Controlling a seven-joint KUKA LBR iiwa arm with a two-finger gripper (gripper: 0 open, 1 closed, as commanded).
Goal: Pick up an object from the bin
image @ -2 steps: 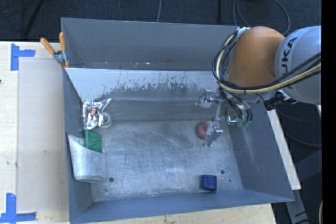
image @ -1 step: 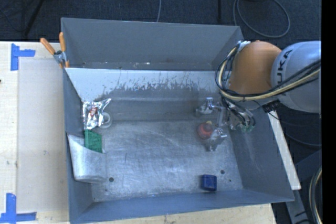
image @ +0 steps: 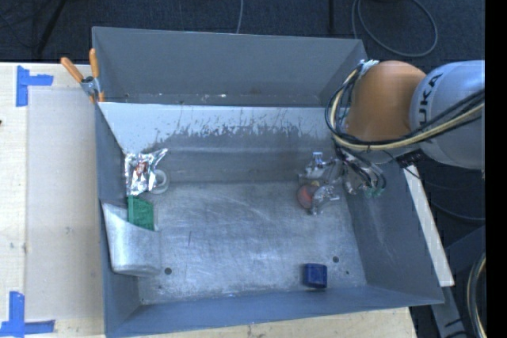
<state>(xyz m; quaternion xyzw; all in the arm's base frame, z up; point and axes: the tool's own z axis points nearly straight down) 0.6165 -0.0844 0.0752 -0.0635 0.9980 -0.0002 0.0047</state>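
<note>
My gripper (image: 315, 187) is low at the right side of the bin, its metal fingers pointing left. A small reddish-brown round thing (image: 306, 196) sits between the fingertips, just above the bin floor, and the fingers look open around it. A small blue block (image: 314, 275) lies on the floor near the front wall, well below the gripper.
Against the left wall lie a crinkled silver foil packet (image: 143, 172), a green flat piece (image: 142, 213) and a small clear ring. The arm with its orange cover and cables reaches in over the bin's right wall.
</note>
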